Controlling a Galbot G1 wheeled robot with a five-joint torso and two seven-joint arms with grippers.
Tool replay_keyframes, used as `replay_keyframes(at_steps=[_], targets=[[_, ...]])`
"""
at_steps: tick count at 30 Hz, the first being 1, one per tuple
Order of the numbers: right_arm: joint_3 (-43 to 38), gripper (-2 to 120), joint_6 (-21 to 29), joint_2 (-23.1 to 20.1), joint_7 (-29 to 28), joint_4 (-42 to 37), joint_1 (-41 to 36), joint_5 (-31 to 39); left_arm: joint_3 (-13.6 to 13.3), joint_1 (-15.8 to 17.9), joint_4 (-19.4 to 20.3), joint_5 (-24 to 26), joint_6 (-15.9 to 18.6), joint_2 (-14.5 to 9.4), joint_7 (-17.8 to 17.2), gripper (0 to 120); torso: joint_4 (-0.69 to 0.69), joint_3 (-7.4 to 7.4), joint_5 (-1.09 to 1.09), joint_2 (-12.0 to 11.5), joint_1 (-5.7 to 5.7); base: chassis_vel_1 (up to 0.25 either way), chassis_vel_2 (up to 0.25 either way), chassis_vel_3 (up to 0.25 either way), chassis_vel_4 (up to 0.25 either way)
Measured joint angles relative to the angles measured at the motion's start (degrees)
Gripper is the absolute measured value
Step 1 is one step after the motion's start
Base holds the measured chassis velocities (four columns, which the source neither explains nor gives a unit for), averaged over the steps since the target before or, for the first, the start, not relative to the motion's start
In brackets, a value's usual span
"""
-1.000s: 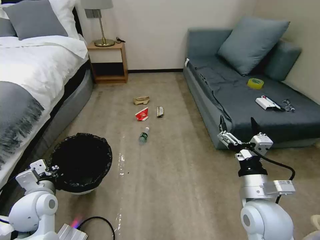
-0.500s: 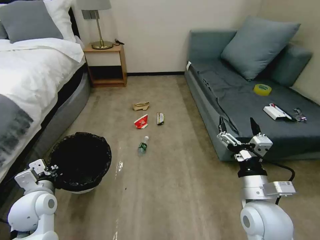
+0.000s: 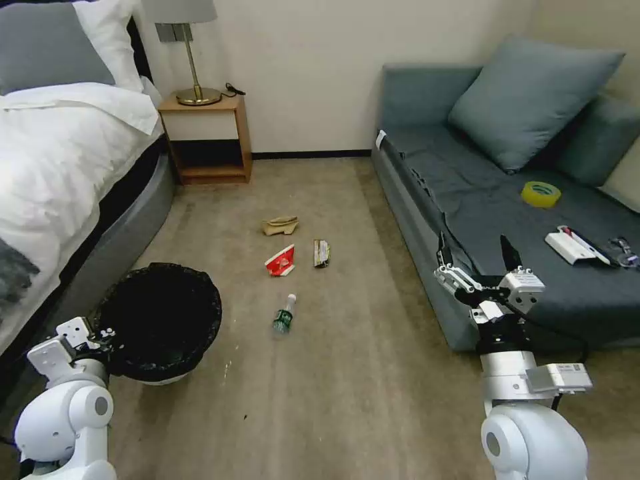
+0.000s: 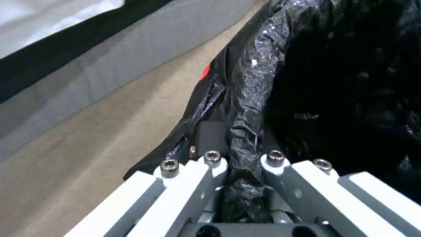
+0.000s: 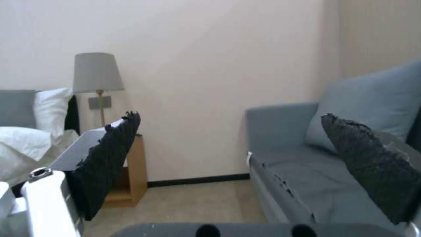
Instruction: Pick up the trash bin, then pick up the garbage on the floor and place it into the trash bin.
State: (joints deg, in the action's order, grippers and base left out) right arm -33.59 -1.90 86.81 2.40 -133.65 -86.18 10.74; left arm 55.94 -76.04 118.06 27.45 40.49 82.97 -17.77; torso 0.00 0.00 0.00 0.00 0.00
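Note:
The trash bin (image 3: 200, 283), white with a black bag over its rim, is at my lower left beside the bed. My left gripper (image 3: 107, 333) is shut on its near rim; the left wrist view shows the gripper (image 4: 243, 154) pinching the crinkled bag (image 4: 259, 82). The garbage lies on the carpet ahead: a clear bottle (image 3: 283, 315) nearest, then a red-and-white carton (image 3: 281, 261), a dark wrapper (image 3: 321, 253) and a tan paper bag (image 3: 281, 225). My right gripper (image 3: 477, 257) hangs open in the air by the sofa's front, nothing between its fingers (image 5: 110, 148).
A bed (image 3: 60, 167) runs along the left, with a nightstand (image 3: 207, 137) and lamp by the far wall. A grey sofa (image 3: 493, 200) on the right carries a yellow tape roll (image 3: 541, 193), a white box (image 3: 572, 245) and glasses. Open carpet lies between.
The whole picture has shifted: the camera has moved forward and the litter now sits closer. Both arms keep their poses, and the left gripper still holds the bin.

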Motion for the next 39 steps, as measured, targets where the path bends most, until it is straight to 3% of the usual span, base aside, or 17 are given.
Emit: replay_keyframes(at_steps=[18,32,36,39], targets=[[1.2,100,0.9,-0.9,-0.1,0.1,0.6,0.4,0.7,-0.2,0.5,0.3,0.2,0.4,-0.1,3,0.00,0.00,-0.01,0.0,0.00,-0.181,0.190,0.184,-0.185],[2.2,100,2.0,-1.6,-1.5,0.6,1.3,0.4,0.8,-0.1,0.5,0.2,0.2,0.4,0.0,3,0.00,0.00,0.00,0.0,0.00,-0.105,0.109,0.113,-0.110],[4.3,100,5.2,-3.1,-3.7,0.5,2.5,1.8,0.6,-0.1,0.6,0.2,0.2,0.4,0.0,3,-0.01,0.00,0.00,0.0,0.00,-0.034,0.022,0.029,-0.023],[8.4,100,10.7,-5.9,-8.2,0.2,4.4,6.0,0.6,-0.1,0.9,0.2,0.2,0.2,0.0,3,-0.01,0.00,-0.01,0.0,0.00,0.000,0.000,0.000,0.000]])
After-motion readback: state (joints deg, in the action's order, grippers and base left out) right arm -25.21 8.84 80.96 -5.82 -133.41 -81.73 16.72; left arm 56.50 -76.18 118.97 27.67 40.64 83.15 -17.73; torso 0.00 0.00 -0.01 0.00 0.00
